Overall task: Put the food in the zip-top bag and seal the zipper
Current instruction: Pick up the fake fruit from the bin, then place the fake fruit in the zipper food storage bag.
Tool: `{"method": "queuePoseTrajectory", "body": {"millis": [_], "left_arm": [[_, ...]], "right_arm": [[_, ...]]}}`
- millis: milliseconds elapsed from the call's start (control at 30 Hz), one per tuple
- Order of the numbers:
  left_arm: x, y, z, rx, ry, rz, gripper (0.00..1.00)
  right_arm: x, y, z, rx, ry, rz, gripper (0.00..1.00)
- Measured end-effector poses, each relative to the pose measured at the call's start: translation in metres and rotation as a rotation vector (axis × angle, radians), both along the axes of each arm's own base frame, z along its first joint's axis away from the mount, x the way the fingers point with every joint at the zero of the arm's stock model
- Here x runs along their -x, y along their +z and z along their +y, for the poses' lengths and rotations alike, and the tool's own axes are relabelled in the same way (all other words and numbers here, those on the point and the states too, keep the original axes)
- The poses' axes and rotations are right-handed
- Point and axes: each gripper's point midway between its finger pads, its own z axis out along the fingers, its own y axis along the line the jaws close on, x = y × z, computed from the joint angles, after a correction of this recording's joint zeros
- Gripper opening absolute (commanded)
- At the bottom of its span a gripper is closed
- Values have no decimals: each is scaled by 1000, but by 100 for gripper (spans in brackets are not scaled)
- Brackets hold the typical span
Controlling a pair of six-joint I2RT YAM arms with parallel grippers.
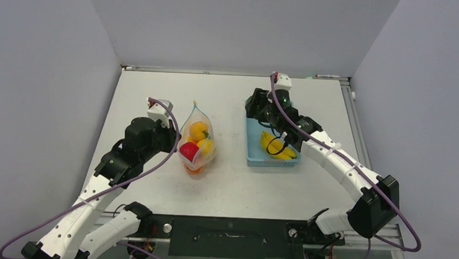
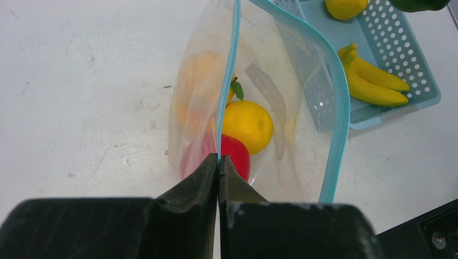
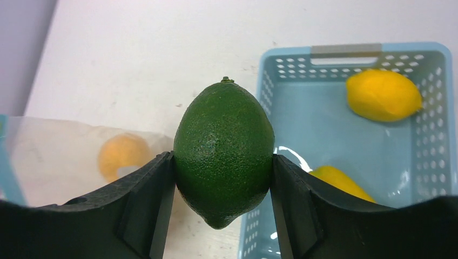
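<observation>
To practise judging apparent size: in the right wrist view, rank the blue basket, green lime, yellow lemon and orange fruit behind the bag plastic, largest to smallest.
1. blue basket
2. green lime, nearest the camera, so its true size is unsure
3. yellow lemon
4. orange fruit, blurred behind the bag

White table [image 1: 224,187] seen from above, centre of top view. Plain pale lilac-grey walls seen on 3 sides: back wall [image 1: 232,24] at 12 o'clock, left wall [image 1: 41,98] at 9 o'clock, right wall [image 1: 428,85] at 3 o'clock. Metal rail [image 1: 229,72] fitted along far table edge at 12 o'clock; second rail [image 1: 353,103] along edge at 3 o'clock. Black panel [image 1: 228,230] fixed along near edge at 6 o'clock. Tabletop marked by faint scuffs and specks. Light even, diffuse; only soft shadows cast.
</observation>
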Motion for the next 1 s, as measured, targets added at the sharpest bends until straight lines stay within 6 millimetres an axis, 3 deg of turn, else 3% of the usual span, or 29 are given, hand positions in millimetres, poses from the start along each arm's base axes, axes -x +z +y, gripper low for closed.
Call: {"method": "queuePoseTrajectory", "body": {"millis": [267, 667, 833, 1000], "left_arm": [[0, 0, 0, 1, 0, -2, 0], [0, 0, 0, 1, 0, -2, 0], [0, 1, 0, 1, 0, -2, 0], [1, 1, 0, 2, 0, -5, 0]], "right_arm": [[24, 46, 39, -97, 191, -87, 38], [94, 92, 119, -129, 496, -186, 40], [112, 102, 141, -133, 565, -212, 43], [110, 90, 159, -93, 570, -194, 43]]}}
